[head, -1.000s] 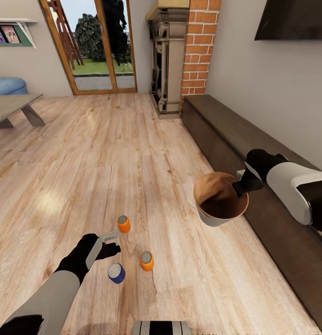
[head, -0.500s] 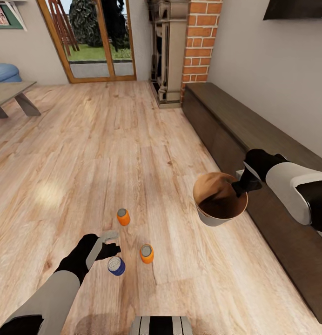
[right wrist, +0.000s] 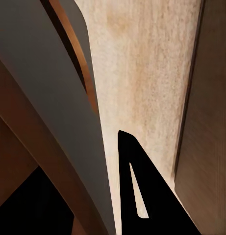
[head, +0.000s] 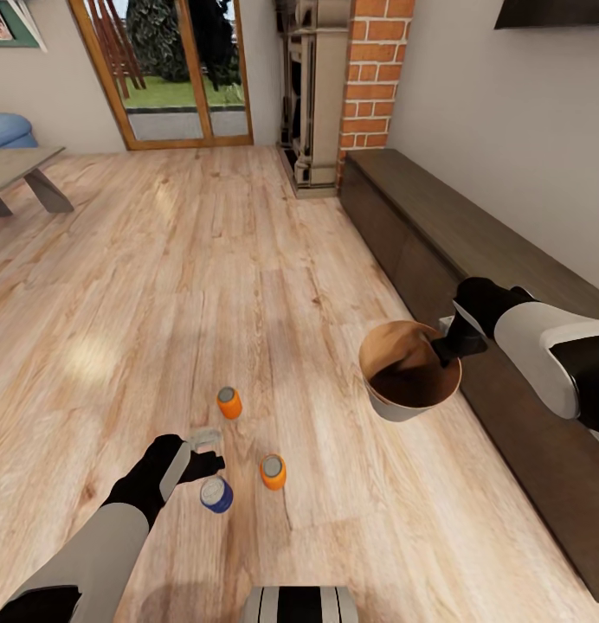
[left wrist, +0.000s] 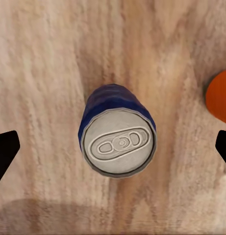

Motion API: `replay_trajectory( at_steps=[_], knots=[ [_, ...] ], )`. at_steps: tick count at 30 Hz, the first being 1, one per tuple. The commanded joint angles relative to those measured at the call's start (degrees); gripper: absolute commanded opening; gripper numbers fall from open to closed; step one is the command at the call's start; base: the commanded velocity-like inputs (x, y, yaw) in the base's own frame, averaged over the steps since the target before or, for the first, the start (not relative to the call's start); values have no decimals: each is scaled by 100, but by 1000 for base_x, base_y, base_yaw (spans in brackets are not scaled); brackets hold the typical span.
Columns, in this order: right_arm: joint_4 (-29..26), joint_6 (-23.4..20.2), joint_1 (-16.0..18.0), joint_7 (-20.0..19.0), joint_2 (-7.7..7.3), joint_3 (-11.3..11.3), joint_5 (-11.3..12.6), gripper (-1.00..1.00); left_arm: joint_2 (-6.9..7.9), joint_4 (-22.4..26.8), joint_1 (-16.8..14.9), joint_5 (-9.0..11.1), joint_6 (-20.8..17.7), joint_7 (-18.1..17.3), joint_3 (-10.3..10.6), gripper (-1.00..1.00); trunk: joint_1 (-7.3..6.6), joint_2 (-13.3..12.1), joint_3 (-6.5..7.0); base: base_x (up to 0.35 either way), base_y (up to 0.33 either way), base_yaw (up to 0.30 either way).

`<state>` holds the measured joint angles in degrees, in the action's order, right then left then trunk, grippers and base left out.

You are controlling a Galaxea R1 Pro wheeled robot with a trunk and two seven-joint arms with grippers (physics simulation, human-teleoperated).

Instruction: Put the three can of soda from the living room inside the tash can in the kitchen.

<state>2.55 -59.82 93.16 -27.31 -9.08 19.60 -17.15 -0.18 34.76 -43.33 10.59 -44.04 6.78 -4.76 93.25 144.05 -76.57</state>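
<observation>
Hovering over the wood floor (head: 204,260), the left gripper (head: 206,452) has its jaws spread wide, with the dark blue can (left wrist: 117,136) standing upright between the two fingertips (left wrist: 4,152) and touching neither. One orange can (head: 273,472) stands just beside those jaws; its edge shows in the left wrist view. The second orange can (head: 229,402) stands a little beyond them, apart from the others. The right gripper (head: 444,342) is clamped on the rim of the tash can (head: 409,370), held off the floor beside the long dark cabinet (head: 473,251). One finger (right wrist: 147,196) lies outside the grey wall. The bin's brown inside holds no cans.
</observation>
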Motion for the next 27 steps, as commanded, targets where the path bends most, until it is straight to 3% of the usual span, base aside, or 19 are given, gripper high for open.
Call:
replay_trajectory(
  at_steps=[1,9,19,27],
  knots=[
    [0,-18,1,-1,2,-81,81,-100,0,1,0,1,0,1,0,100,-1,0,0,99,18,0],
    [0,-18,1,-2,1,-79,81,-100,0,5,0,4,0,15,2,100,-1,0,0,33,6,0],
    [0,-18,-7,-2,4,-80,78,-100,0,-2,0,-3,0,16,2,100,25,14,-221,1,0,0],
    [0,-18,-8,-2,28,-79,78,-100,0,12,0,3,0,12,2,100,25,14,-221,0,0,0]
  ],
)
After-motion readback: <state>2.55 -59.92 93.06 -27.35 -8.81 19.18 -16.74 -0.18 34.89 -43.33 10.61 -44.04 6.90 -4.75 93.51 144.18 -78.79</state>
